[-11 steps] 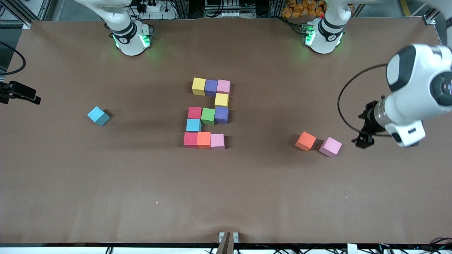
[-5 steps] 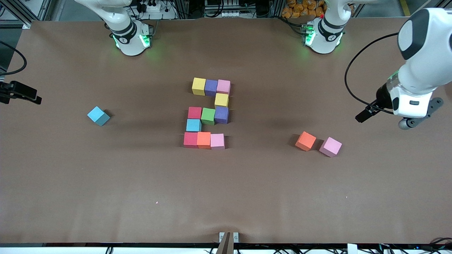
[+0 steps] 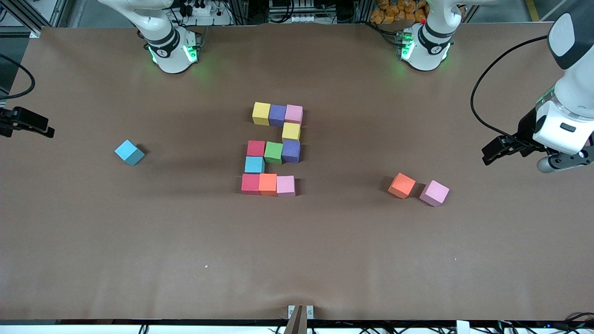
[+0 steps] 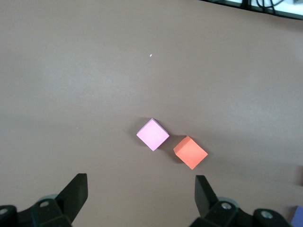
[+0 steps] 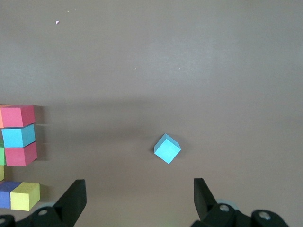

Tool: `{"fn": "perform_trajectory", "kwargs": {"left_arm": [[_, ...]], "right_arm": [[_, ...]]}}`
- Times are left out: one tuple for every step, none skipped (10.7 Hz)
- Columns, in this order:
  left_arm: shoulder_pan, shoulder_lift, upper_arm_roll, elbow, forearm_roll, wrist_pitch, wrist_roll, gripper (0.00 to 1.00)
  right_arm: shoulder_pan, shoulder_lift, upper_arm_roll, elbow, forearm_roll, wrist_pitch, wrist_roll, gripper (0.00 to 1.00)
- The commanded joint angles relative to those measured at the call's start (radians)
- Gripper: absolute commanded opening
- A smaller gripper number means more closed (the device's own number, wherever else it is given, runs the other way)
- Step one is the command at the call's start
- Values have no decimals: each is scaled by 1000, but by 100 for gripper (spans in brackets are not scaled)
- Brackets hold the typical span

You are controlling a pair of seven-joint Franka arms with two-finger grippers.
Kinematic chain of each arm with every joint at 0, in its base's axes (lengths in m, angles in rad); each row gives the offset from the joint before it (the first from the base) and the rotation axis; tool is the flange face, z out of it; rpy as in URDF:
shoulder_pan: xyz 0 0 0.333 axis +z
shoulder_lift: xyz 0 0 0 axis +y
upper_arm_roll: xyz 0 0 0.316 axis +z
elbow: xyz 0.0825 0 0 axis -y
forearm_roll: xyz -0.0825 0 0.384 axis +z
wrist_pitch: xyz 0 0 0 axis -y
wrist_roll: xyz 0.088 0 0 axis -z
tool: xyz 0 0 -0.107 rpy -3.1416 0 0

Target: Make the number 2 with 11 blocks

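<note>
I note the left arm has swung away from the two loose blocks, the orange block [image 3: 402, 185] and the pink block [image 3: 434, 193]. A second ago its left hand [image 3: 499, 150] hung just beside the pink one, already raised. Now it sits higher up the front view, out over the bare surface [image 3: 487, 222] at the left arm's end, fingers [image 4: 75, 194] spread wide.

The left gripper [image 4: 141, 196] hangs raised at the left arm's end of the table with jaws spread wide and empty, while the right gripper [image 5: 138, 198] (barely inside the front view's edge) waits raised, likewise spread
</note>
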Motion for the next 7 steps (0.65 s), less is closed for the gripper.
{"fn": "perform_trajectory", "kwargs": {"left_arm": [[-3,5,-13,97,-19,-136,132,100],[-3,3,-16,126,-39,-188,167,100],[1,-1,-19,145,-65,-230,171,100],[0,-3,-21,171,-63,-283,172,100],[0,2,-21,212,-71,-337,172,100],[0,2,-21,226,-68,-345,177,100],[-2,2,-21,228,-65,-344,219,100]], "right_arm": [[-3,-16,1,-10,2,-3,12,100],[-3,-16,1,-10,2,-3,12,100],[-3,-16,1,-10,2,-3,12,100],[-3,-16,-1,-10,2,0,11,100],[-5,-16,-1,-9,1,3,11,100],[-6,-18,-3,-7,1,1,11,100],[-6,-18,-4,-7,1,-2,9,100]]}}
